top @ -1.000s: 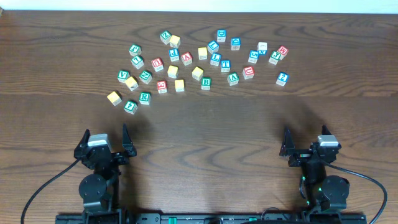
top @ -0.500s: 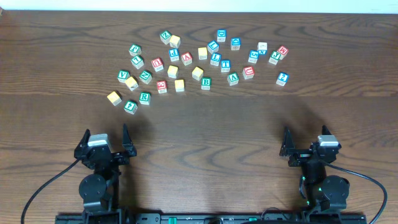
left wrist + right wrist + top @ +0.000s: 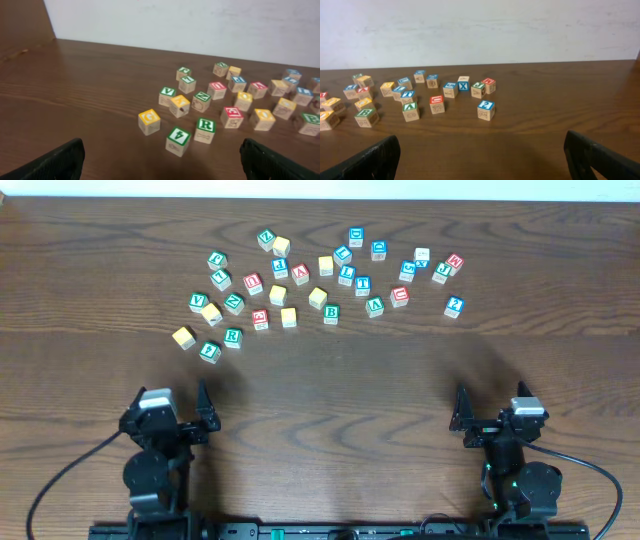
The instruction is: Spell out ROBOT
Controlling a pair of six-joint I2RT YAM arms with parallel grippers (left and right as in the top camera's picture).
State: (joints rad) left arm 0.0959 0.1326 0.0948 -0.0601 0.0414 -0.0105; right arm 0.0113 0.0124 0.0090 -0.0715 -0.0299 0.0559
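Both tools are spread wide and empty: the left tool [image 3: 168, 404] and the right tool [image 3: 492, 404] hang at the near edge of the worktop [image 3: 330, 420], well apart from every cube. We judge the task not yet begun, with no letter set in a row. The green 4 [image 3: 232, 336] lies nearest the left arm, the green B [image 3: 331, 313] mid-scatter, what we take for the blue T [image 3: 362, 284] just behind it, and the yellow-faced cubes [image 3: 289, 317] between them. Since the earlier frame, only the left arm's wrist has shifted slightly; the cubes have not moved.
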